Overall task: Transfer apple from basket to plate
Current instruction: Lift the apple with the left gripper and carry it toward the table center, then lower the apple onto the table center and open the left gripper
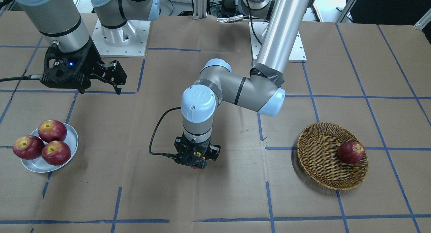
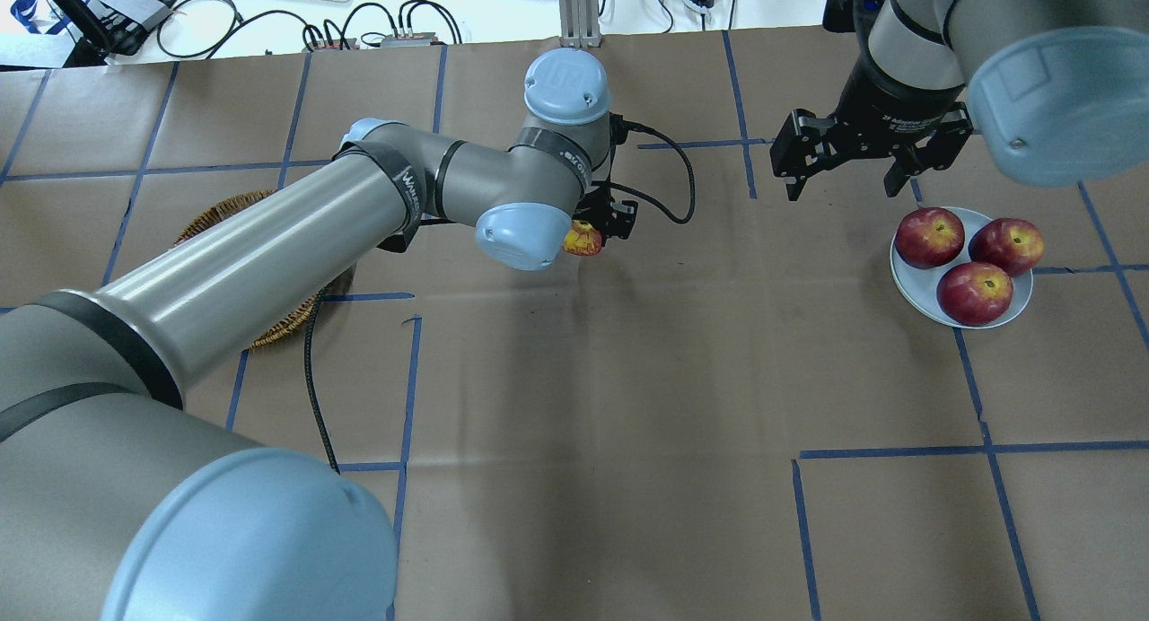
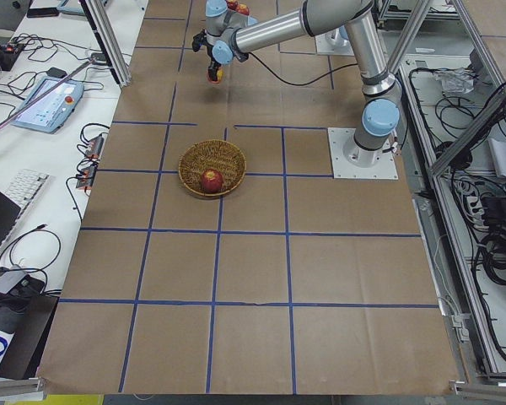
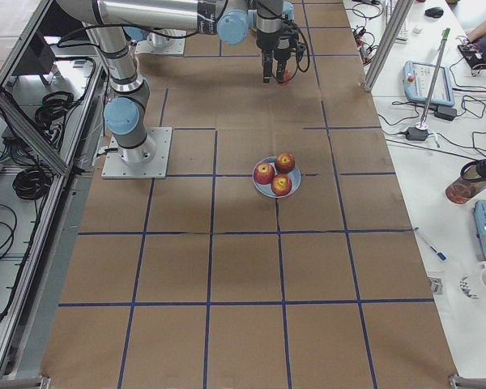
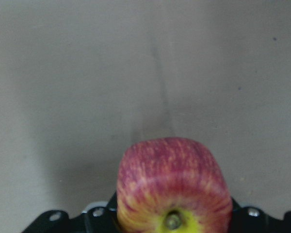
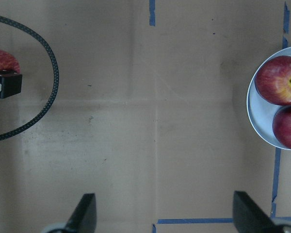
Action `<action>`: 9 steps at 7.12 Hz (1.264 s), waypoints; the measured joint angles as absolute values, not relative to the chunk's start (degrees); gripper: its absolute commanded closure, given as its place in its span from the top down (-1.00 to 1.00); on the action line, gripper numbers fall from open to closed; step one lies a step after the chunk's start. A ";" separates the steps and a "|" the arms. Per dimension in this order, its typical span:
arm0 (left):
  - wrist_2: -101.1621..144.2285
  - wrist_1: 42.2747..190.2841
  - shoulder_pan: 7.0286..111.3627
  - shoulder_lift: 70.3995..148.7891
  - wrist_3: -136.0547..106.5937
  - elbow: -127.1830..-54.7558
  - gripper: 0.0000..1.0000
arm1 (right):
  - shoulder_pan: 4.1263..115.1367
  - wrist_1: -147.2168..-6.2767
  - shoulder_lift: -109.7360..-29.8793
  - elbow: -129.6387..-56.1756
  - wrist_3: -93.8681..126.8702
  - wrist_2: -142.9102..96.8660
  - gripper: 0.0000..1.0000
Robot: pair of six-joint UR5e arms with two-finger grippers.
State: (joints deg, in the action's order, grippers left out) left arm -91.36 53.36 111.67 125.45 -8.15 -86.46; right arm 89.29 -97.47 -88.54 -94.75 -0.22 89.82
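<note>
Okay, front-facing view, near edge first. The plate [image 1: 35,165] sits on the desk [image 1: 215,199] on the robot's right side and carries three dark red apples [image 1: 52,130] that touch one another, stems up; one overhangs the rim.

About level with it, mid-desk, the left fingers [image 1: 196,163] point straight down and are clamped on the apple [image 2: 583,238]. Only a sliver of red shows under them from the front. The overhead view shows its yellow-orange side poking out past the wrist. The left wrist view shows pink-red skin with yellow streaks, the stem end toward the camera, and blurred brown paper beyond. So the apple is in the left fingers over bare desk, between basket and plate, well apart from both. A black cable [image 1: 158,125] loops out from that wrist.

The basket [image 1: 320,155] is on the robot's left side with one dark red apple [image 1: 351,152] lying against its rim.

Farther back, the right fingers [image 2: 841,183] are spread wide with only desk between them, hanging near the plate but on the robot's side of it.

Blue tape lines [image 1: 118,221] cross the brown paper.
</note>
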 measured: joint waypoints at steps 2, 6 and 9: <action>-91.53 53.40 112.10 125.76 -8.33 -87.04 -0.24 | 89.30 -97.47 -88.55 -94.75 -0.26 89.82 1.00; -91.03 53.29 112.59 126.27 -8.35 -87.46 -0.06 | 89.30 -97.47 -88.51 -94.78 -0.26 89.82 1.00; -91.13 53.31 112.91 126.51 -8.49 -87.73 0.73 | 89.30 -97.47 -88.58 -94.77 -0.26 89.82 1.00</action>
